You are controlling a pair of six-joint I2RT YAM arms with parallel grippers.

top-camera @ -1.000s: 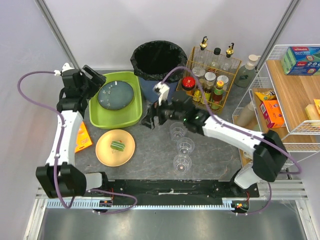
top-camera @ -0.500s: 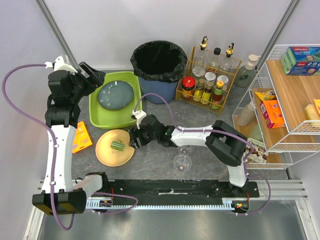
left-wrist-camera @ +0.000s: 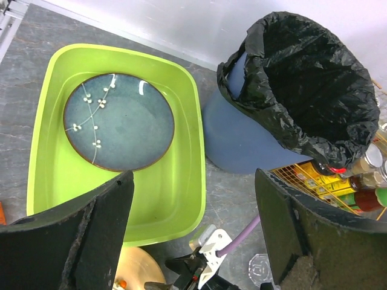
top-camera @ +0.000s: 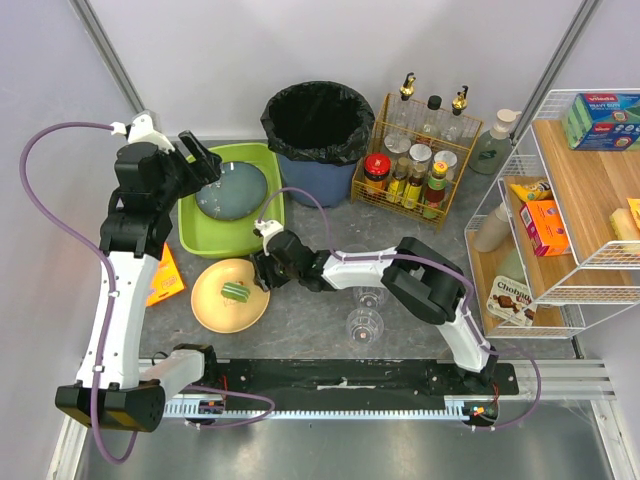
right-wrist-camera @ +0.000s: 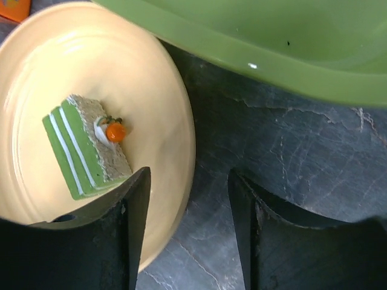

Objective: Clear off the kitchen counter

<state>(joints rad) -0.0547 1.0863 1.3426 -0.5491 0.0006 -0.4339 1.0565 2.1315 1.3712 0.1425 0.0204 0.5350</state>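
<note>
The right gripper [right-wrist-camera: 188, 181] stands open; the rim of the yellow plate [right-wrist-camera: 72, 66] lies between its jaws, on the tabletop [right-wrist-camera: 290, 157] below (cake slice [right-wrist-camera: 84, 154] aboard). Next it probably must close and lift level. The left gripper [left-wrist-camera: 190, 181], also open, hovers over the green tub [left-wrist-camera: 193, 109].

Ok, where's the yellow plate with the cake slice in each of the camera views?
Top external: yellow plate left of centre, just below the green tub.
Left wrist: only a sliver at the bottom edge, below the tub.
Right wrist: fills the left half.
Shared landmark: the green tub, in all three.
</note>
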